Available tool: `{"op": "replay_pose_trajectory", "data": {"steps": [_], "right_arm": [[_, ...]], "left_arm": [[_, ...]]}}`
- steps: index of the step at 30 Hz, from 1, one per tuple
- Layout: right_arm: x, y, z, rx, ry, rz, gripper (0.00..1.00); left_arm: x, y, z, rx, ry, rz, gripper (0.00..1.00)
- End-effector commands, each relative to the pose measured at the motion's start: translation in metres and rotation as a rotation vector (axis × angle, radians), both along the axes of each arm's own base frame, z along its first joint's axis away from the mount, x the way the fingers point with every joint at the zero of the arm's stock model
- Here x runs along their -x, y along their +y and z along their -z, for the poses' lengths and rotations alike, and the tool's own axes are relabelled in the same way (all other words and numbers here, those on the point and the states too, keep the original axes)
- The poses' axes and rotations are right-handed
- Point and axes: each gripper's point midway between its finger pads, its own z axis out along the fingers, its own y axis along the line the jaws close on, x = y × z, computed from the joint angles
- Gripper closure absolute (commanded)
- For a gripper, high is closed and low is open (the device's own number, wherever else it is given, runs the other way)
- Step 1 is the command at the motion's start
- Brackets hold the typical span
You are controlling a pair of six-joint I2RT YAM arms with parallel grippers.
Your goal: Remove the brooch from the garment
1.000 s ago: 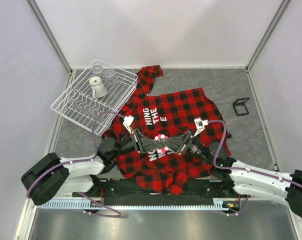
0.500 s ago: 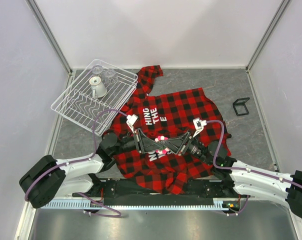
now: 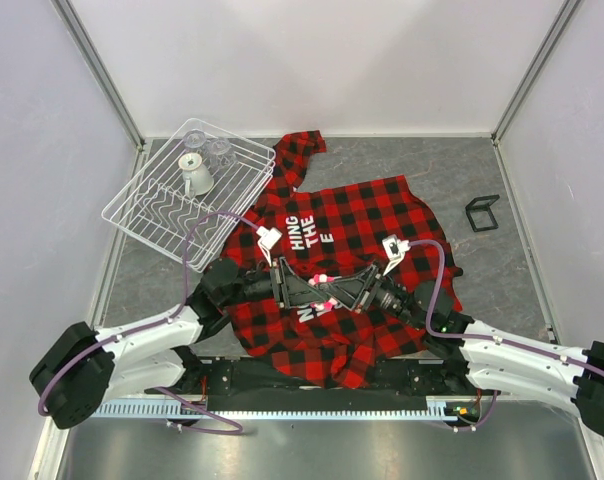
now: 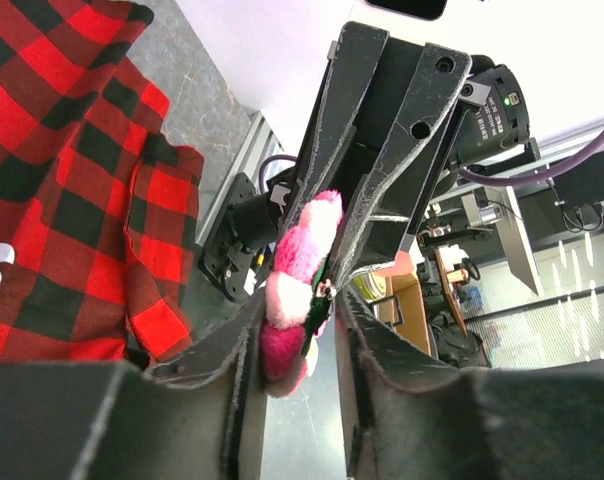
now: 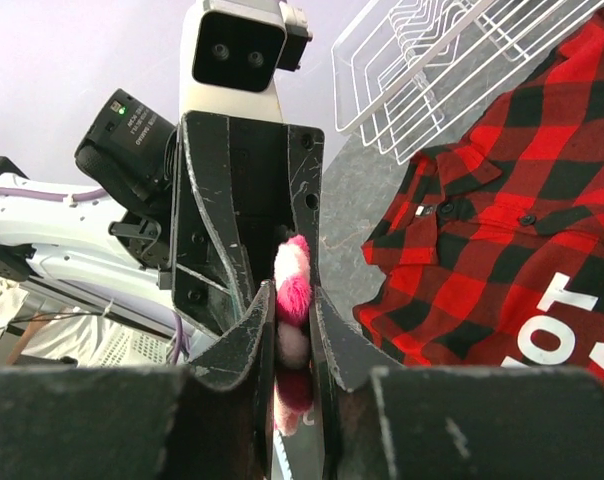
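Brooch [image 4: 292, 290] hanging in air over middle of shirt [image 3: 362, 215], between two hands meeting tip to tip.

Right hand [image 5: 290, 305] pinching brooch, fingers pressing pink petals from both sides.

Left hand [image 4: 297, 325] reaching in from opposite side, fingers standing a little spread around same brooch, thin gap showing on one side.

Shirt lying on bench [image 3: 432, 165], white letters facing up, near edge bunching by arm bases.

Wire rack [image 3: 162, 205] sitting just beside shirt at back left, cup [image 3: 195, 175] lying inside.

Small black frame [image 3: 482, 213] lying well apart at right.
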Motion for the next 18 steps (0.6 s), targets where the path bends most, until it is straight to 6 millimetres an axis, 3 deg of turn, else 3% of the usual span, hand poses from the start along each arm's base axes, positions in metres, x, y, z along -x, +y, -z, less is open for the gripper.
{"op": "replay_pose_trajectory", "data": {"steps": [1, 8, 18], "right_arm": [[0.005, 0.004, -0.013, -0.002, -0.024, -0.026, 1.00], [0.001, -0.005, -0.017, -0.014, -0.023, 0.020, 1.00], [0.003, -0.005, -0.022, -0.040, -0.012, 0.017, 1.00]], "left_arm": [[0.008, -0.001, -0.021, 0.033, -0.104, 0.036, 0.60], [0.015, 0.008, -0.012, 0.023, -0.095, 0.024, 0.50], [0.010, 0.026, 0.002, -0.001, -0.061, -0.053, 0.51]]}}
